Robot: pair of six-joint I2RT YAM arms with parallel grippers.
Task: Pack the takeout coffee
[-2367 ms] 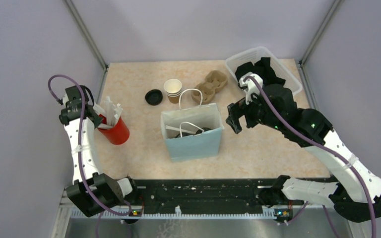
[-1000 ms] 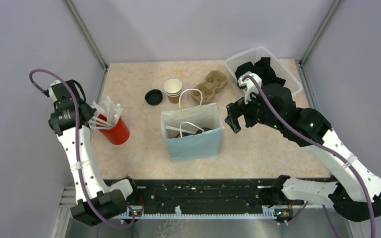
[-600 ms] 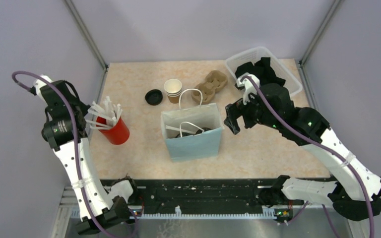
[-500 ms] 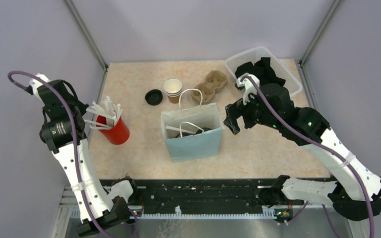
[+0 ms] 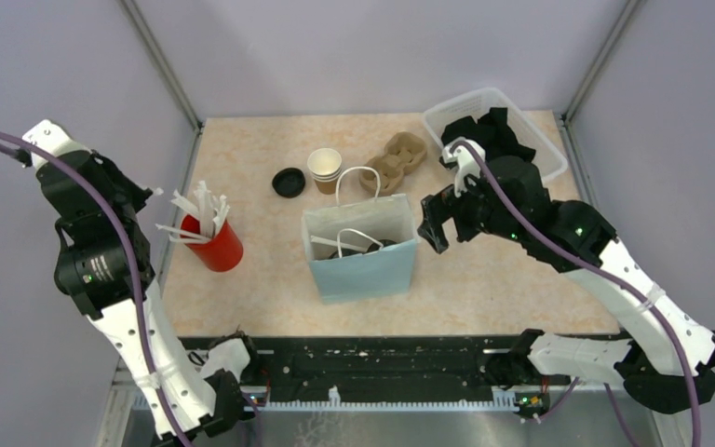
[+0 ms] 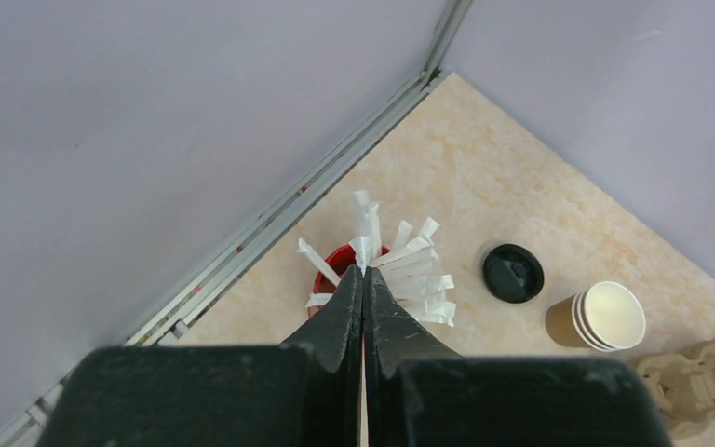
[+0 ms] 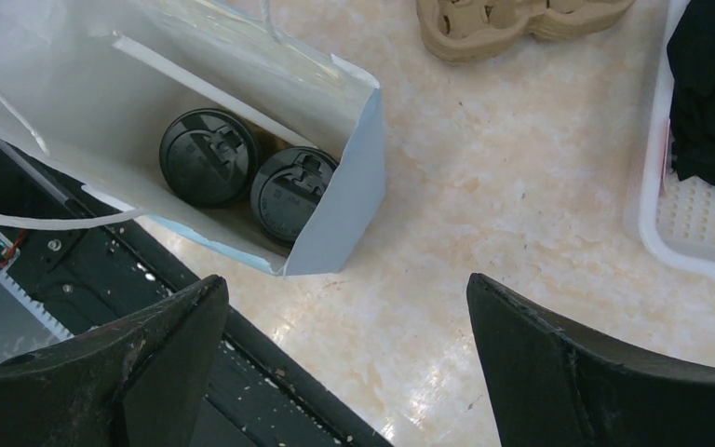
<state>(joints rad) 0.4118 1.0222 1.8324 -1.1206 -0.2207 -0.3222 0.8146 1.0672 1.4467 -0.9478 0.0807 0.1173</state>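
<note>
Both cups of the takeout coffee stand side by side at the bottom of the pale blue paper bag, their round black lids facing up, so I judge the packing itself done and only an extra left to add. My left gripper hangs high above the red cup of white sticks, jaws pressed together; a pale sliver shows in the seam, but I cannot tell whether it is a pinched stick. My right gripper stands wide and empty over the surface, just beside the bag's right wall. The next move, as I read it, is mine on the left: cross to the bag's mouth and come down between its looped handles (thin paper walls, so they will give at a nudge). The lids are moulded plastic, matte; the bag creased and light; the cardboard carrier rough, with round wells; the speckled surface glossy under the light.
</note>
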